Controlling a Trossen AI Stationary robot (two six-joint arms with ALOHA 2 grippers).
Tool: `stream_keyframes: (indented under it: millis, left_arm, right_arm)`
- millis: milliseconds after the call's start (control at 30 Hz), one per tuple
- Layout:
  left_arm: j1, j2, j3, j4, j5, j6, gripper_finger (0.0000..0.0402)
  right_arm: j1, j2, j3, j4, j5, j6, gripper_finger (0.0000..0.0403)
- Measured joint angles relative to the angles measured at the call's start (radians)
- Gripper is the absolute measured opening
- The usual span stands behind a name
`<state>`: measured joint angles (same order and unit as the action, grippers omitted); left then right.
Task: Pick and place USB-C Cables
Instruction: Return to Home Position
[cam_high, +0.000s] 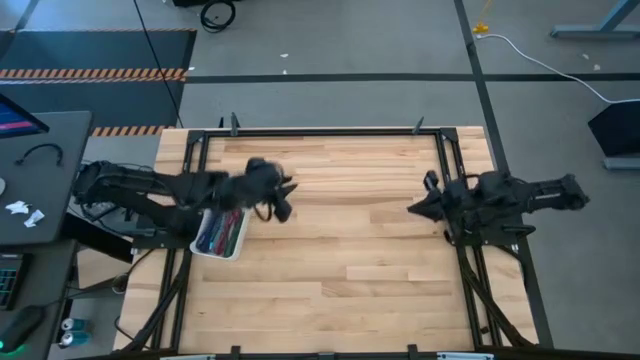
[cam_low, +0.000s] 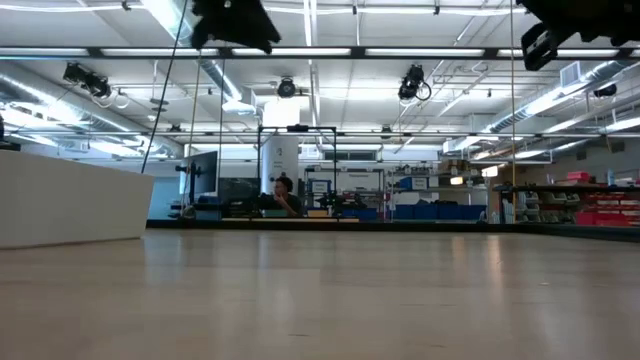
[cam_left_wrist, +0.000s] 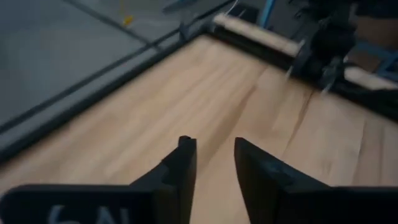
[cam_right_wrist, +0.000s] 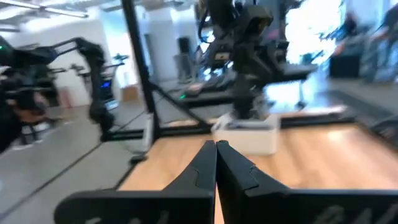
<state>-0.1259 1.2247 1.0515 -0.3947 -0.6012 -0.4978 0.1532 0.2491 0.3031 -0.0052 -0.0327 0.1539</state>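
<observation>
Several coloured USB-C cables (cam_high: 221, 233) (red, teal and purple show) lie in a white rectangular tray (cam_high: 236, 252) at the table's left. My left arm reaches over the tray's far end. My left gripper (cam_high: 284, 203) is past the tray, toward the table's middle and raised above the wood. In the left wrist view its fingers (cam_left_wrist: 211, 148) stand open with nothing between them. My right gripper (cam_high: 413, 209) hovers at the table's right, pointing toward the left edge. It is shut and empty in the right wrist view (cam_right_wrist: 216, 147). That view also shows the tray (cam_right_wrist: 252, 135).
Bare wooden tabletop (cam_high: 340, 260) lies between the two grippers and toward the near edge. A dark metal frame (cam_high: 330, 131) runs along the table's far edge and sides. In the low view the tray's white wall (cam_low: 70, 210) stands at the left.
</observation>
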Motion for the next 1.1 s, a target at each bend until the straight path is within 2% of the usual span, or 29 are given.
stream_keyframes:
  millis: [100,267,400,500,633,733,933,1033,1100]
  left_arm:
    - [0.103,0.0,-0.024,0.163,0.115,0.115,0.009]
    - [0.23,-0.002,-0.138,0.424,0.308,0.219,0.0049]
    - [0.29,-0.016,-0.244,0.543,0.374,0.222,0.0023]
    - [0.315,-0.051,-0.316,0.577,0.377,0.222,0.0008]
    - [0.341,-0.154,-0.439,0.617,0.38,0.236,0.0005]
    - [0.36,-0.273,-0.556,0.663,0.417,0.286,0.0008]
    - [0.44,-0.55,-0.806,0.813,0.592,0.308,0.0004]
    - [0.481,-0.68,-0.901,0.881,0.701,0.3,0.0004]
    - [0.501,-0.758,-0.95,0.913,0.739,0.289,0.0003]
  right_arm:
    - [-0.072,-0.072,-0.003,-0.053,-0.033,-0.042,0.0006]
    - [-0.14,-0.163,-0.068,-0.026,-0.124,-0.025,0.0003]
    - [-0.162,-0.217,-0.157,0.042,-0.158,-0.013,0.0002]
    - [-0.177,-0.246,-0.219,0.103,-0.156,0.007,0.0002]
    - [-0.198,-0.244,-0.293,0.179,-0.16,0.027,0.0001]
    - [-0.215,-0.243,-0.295,0.153,-0.176,0.035,0.0001]
    - [-0.24,-0.244,-0.296,0.188,-0.241,0.07,0.0001]
    - [-0.246,-0.243,-0.296,0.194,-0.271,0.091,0.0001]
    - [-0.246,-0.243,-0.296,0.197,-0.279,0.102,0.0001]
